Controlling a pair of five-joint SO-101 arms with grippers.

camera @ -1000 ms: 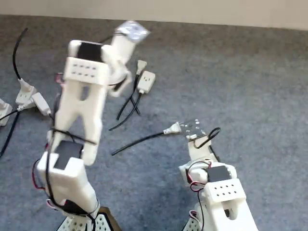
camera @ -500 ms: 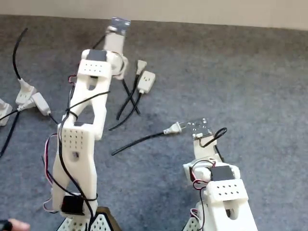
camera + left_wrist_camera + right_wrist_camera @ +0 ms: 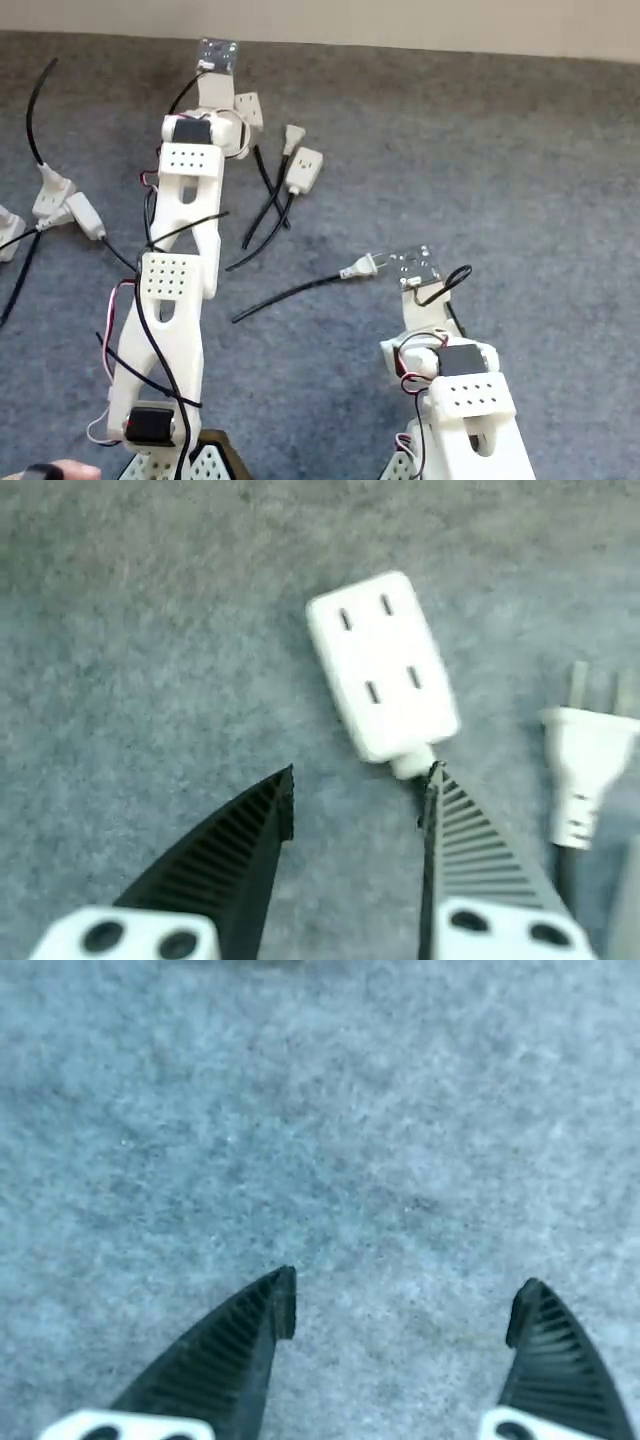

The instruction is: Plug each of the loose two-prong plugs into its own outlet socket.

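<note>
My left gripper [image 3: 360,778] is open just above the carpet. A white outlet block [image 3: 380,678] with two socket pairs lies ahead of it, its cord end touching one fingertip [image 3: 436,785]. A white two-prong plug [image 3: 587,760] lies beside that block. From above, the left arm [image 3: 190,170] stretches to the far side, the block [image 3: 247,108] beside its wrist. A second outlet block [image 3: 303,170] and a plug [image 3: 293,137] lie right of it. Another plug [image 3: 360,267] on a black cord rests just left of my right gripper [image 3: 405,1290], which is open over bare carpet.
More white outlet blocks and plugs [image 3: 60,205] with black cords lie at the left edge. Black cords [image 3: 265,215] cross the carpet between the arms. A pale wall strip [image 3: 400,25] bounds the far side. Open grey carpet [image 3: 530,170] spreads to the right.
The left arm has swung away from the middle and stretched out toward the far side, bringing its gripper down by the far outlet block. The right arm has barely shifted.
</note>
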